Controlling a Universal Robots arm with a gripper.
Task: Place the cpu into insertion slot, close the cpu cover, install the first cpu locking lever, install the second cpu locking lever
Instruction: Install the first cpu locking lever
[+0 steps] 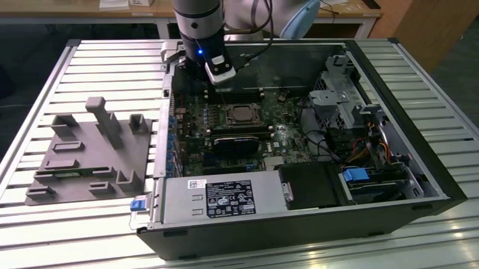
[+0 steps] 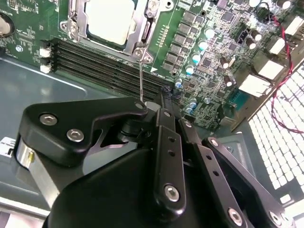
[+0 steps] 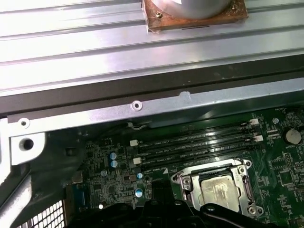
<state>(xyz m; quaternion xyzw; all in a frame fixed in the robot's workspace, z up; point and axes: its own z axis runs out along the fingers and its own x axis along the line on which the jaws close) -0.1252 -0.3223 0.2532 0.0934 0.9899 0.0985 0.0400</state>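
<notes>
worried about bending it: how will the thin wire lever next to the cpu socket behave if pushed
The lever is a long thin metal wire, so it likely flexes sideways under a push. It looks light, and its bare metal may be slippery. One end seems anchored beside the cpu cover, so it should pivot, not slide free.

This looks like a lab or workshop where a robot works on computers. A robot arm (image 1: 198,22) hangs over a desktop computer case (image 1: 299,238) that lies flat with its side open, so the green motherboard (image 1: 292,137), wires (image 1: 378,151) and power supply box (image 1: 224,197) show. The case sits on a table of metal slats (image 1: 105,67), beside a grey plastic block with slots and pegs (image 1: 90,157). Wooden desks (image 1: 134,12) stand behind.
</notes>
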